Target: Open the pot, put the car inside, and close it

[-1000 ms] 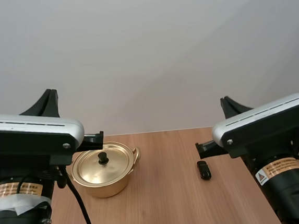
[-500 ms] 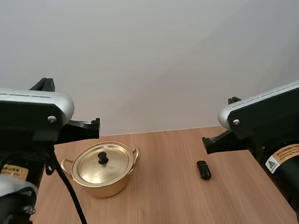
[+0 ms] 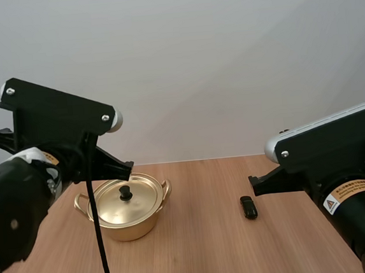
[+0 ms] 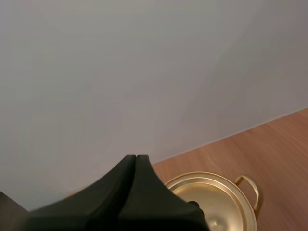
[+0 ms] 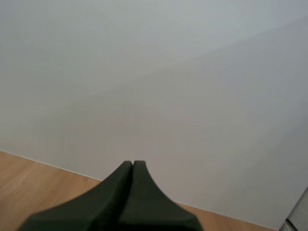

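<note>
A golden pot (image 3: 126, 208) stands on the wooden table at the left, its lid (image 3: 125, 199) with a black knob (image 3: 125, 192) resting shut on it. A small black toy car (image 3: 249, 207) lies on the table to the right of the pot. My left gripper (image 4: 135, 158) is shut, its fingers forming one dark wedge above and just short of the pot (image 4: 221, 199). My right gripper (image 5: 133, 163) is also shut, raised over the table's right side and facing the wall. Both arms hang above the near side of the table.
The wooden table (image 3: 199, 250) ends at a plain grey wall at the back. Bare wood lies between the pot and the car and in front of both.
The left arm has come down and tipped forward over the pot. The right arm has drawn slightly right and lower. Pot and car have not moved.
</note>
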`<act>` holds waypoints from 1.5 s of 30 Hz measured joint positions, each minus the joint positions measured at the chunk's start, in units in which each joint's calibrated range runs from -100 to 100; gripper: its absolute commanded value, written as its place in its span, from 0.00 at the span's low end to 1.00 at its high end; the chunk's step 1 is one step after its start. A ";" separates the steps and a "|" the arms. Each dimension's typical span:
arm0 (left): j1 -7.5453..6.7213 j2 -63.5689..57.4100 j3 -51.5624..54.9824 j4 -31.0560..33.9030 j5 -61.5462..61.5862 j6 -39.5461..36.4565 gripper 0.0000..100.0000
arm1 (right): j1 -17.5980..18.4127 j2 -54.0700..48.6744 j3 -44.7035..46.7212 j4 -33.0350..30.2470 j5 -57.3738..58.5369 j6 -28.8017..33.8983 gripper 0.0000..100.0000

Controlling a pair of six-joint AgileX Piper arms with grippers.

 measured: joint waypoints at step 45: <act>0.00 50.95 -20.04 -1.61 36.26 4.50 0.93 | 0.41 -0.11 0.00 0.15 0.85 -1.06 0.00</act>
